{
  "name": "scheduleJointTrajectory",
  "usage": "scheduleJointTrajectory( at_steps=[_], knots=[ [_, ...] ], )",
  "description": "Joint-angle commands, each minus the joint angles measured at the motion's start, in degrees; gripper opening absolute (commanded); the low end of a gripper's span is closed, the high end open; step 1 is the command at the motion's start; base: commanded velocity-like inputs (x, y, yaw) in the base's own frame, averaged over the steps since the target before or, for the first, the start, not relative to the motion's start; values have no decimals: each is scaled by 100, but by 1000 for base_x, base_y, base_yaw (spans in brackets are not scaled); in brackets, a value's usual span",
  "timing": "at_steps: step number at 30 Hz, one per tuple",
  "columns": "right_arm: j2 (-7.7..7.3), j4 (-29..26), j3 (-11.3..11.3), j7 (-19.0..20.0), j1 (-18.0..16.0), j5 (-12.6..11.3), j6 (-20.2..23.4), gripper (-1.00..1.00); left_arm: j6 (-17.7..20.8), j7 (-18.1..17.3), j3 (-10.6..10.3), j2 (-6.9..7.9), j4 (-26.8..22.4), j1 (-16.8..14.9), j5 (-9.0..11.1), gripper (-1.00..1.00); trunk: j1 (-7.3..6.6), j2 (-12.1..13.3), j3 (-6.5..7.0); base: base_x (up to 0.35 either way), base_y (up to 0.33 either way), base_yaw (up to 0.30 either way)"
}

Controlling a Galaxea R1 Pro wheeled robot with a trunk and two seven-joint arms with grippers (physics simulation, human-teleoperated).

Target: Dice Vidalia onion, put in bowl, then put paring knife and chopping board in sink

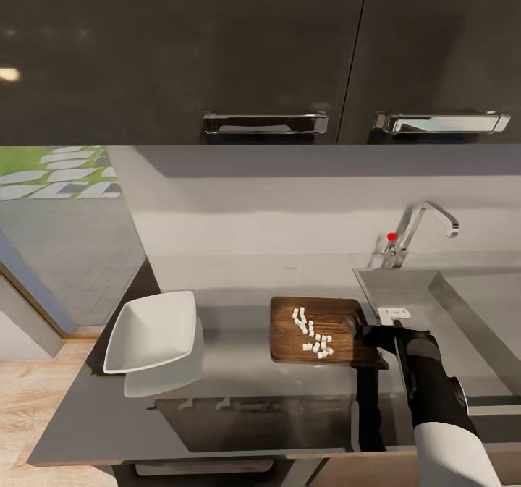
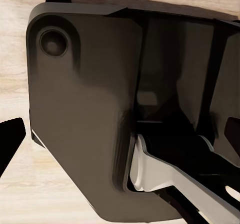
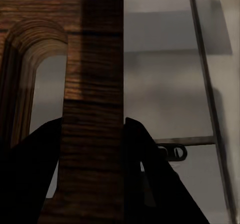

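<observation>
Two handled black cabinets (image 1: 217,45) hang over my grey countertop (image 1: 239,371), with a pale wall behind and wood floor (image 1: 36,400) at the left. On the counter, a white bowl (image 1: 153,331) sits left, well apart from the chopping board (image 1: 318,331), which carries white onion dice (image 1: 312,333). The board's right edge lies just beside the sink (image 1: 463,306), whose tap (image 1: 420,230) stands at the back. Bare counter lies between bowl and board. My right arm reaches forward, its gripper (image 1: 362,331) at the board's right edge; in the wrist view both fingers (image 3: 35,174) straddle the board's edge, clamped on it. My left gripper's state I cannot tell.
</observation>
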Motion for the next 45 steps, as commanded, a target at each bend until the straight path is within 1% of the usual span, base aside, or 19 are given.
scheduleJointTrajectory(
  at_steps=[1, 6, 23, 35, 45],
  knots=[
    [6, -7, -17, 50, -7, 66, 11, -100, -29, -36, -46, -4, 27, -11, 61, 100, 3, -12, -11, 0, 0, 0],
    [8, -7, -17, 48, -7, 72, 12, -100, -29, -39, -47, -4, 27, -11, 61, 100, 3, -12, 12, 0, 0, 0],
    [6, -7, -17, 49, -7, 70, 13, -100, -29, -38, -48, -4, 27, -11, 61, 100, 3, -12, 161, -3, 0, 0],
    [1, -7, -17, 47, -7, 67, 17, -100, -29, -35, -47, -4, 27, -11, 61, 100, 3, -12, 169, -280, 0, 0],
    [6, -7, -17, 49, -7, 66, 15, -100, -29, -34, -46, -4, 27, -11, 61, 100, 3, -12, 178, -25, 0, 0]
  ],
)
